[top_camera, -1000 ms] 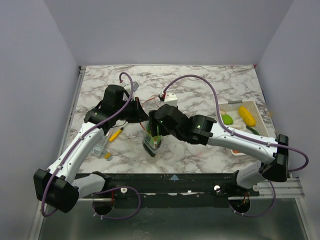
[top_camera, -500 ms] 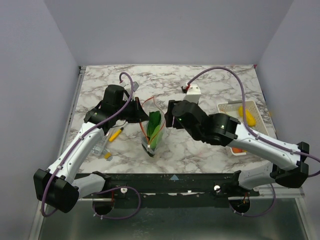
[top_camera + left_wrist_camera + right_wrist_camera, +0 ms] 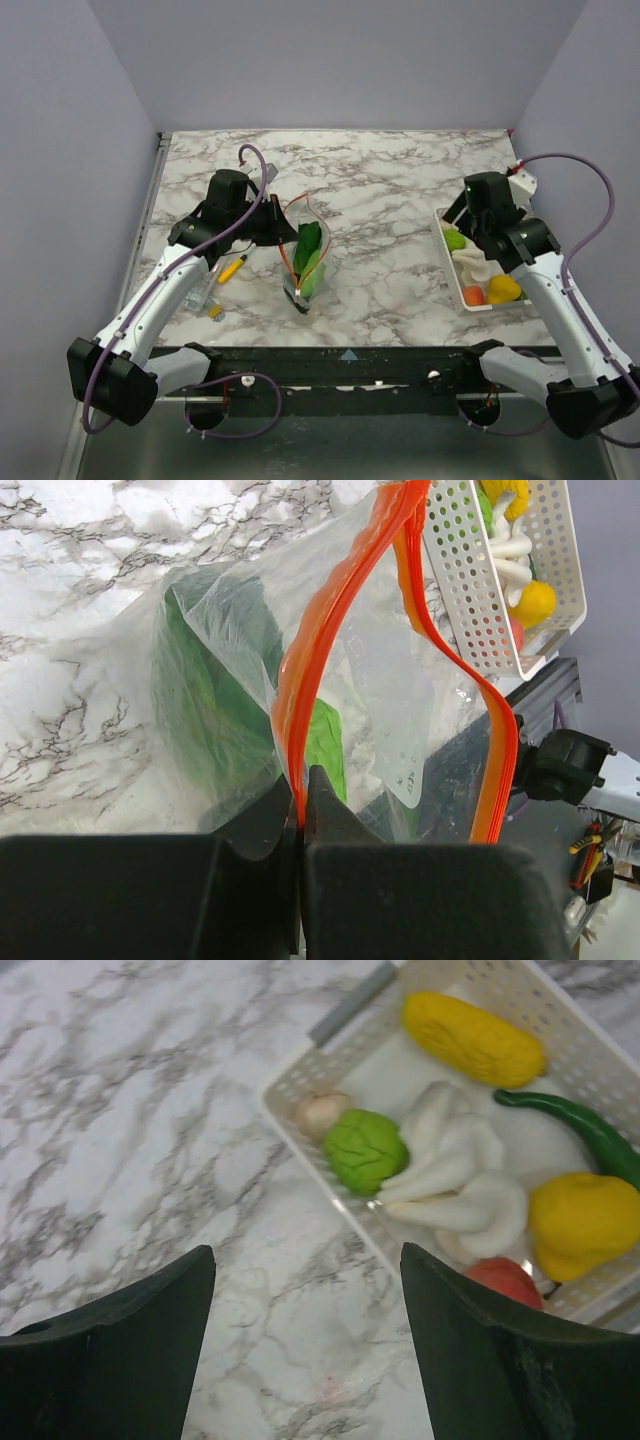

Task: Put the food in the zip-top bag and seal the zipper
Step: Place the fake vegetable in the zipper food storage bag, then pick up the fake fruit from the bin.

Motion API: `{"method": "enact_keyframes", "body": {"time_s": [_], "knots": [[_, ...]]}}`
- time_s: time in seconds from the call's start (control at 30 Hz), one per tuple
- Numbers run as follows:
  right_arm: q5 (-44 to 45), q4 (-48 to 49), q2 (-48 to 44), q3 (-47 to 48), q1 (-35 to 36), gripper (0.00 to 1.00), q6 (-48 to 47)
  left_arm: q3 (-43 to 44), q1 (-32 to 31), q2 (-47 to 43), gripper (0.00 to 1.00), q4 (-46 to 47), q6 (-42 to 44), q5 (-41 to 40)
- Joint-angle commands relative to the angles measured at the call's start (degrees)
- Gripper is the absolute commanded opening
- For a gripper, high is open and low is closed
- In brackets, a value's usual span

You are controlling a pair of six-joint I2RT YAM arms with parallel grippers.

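Observation:
The clear zip-top bag (image 3: pixel 303 262) stands open at the table's middle left, with the leafy green vegetable (image 3: pixel 310 256) inside it. My left gripper (image 3: pixel 284 229) is shut on one side of the bag's red-orange zipper (image 3: pixel 330 630) and holds the mouth open. The vegetable (image 3: pixel 205 710) shows through the plastic. My right gripper (image 3: pixel 458 216) is open and empty, above the table beside the white tray's (image 3: pixel 447 268) left rim. In the tray lie a yellow piece (image 3: pixel 472 1038), a green piece (image 3: pixel 366 1150), white pieces (image 3: pixel 455 1175), another yellow piece (image 3: pixel 583 1218) and the orange-red peach (image 3: pixel 505 1280).
A yellow pen (image 3: pixel 231 268) and a small clear plastic item (image 3: pixel 203 290) lie left of the bag, under my left arm. A green chili (image 3: pixel 590 1135) lies in the tray. The black rail runs along the near table edge.
My right arm has swung from the bag's mouth to the right, over the tray's left rim. The leafy vegetable stays in the bag. My left gripper has not moved.

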Motion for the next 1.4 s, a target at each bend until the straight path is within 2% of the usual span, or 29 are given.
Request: {"method": "enact_keyframes", "body": {"time_s": [0.0, 0.13, 0.3, 0.4, 0.5, 0.57, 1.07, 1.37], "knots": [[-13.45, -3.8, -0.97, -7.36, -14.82, 0.78, -1.92, -0.3, -0.31, -0.04, 0.0, 1.2, 0.09, 0.7], [-22.45, -3.69, -1.86, -13.05, -29.7, 0.77, -5.32, -0.26, -0.29, -0.15, 0.0, 1.2, 0.09, 0.79], [-25.45, -5.67, -1.41, -16.46, -36.09, 0.73, -6.3, -0.17, -0.29, 0.14, 0.0, 1.12, -0.02, 1.04], [-27.52, -5.64, 0.09, -17.92, -36.8, 0.71, -6.08, -0.21, -0.29, -0.18, 0.0, 1.03, 0.09, 0.68], [-30.76, -6.02, 2.59, -19.59, -36.78, 0.59, -5.83, -0.29, -0.31, -0.21, 0.0, 1.13, 0.09, 0.71], [-31.96, -7.08, 3.59, -20.79, -36.77, 0.58, -6.18, -0.18, -0.33, -0.05, 0.0, 0.98, 0.05, 0.77], [-30.65, -9.41, 9.91, -19.68, -36.7, 0.63, -8.34, -0.05, -0.29, -0.47, 0.0, 0.85, 0.35, 0.67], [-30.43, -3.97, 15.6, -22.68, -36.73, 0.64, -7.45, 0.17, -0.33, -0.43, 0.0, 0.67, 0.45, 0.76]]}}
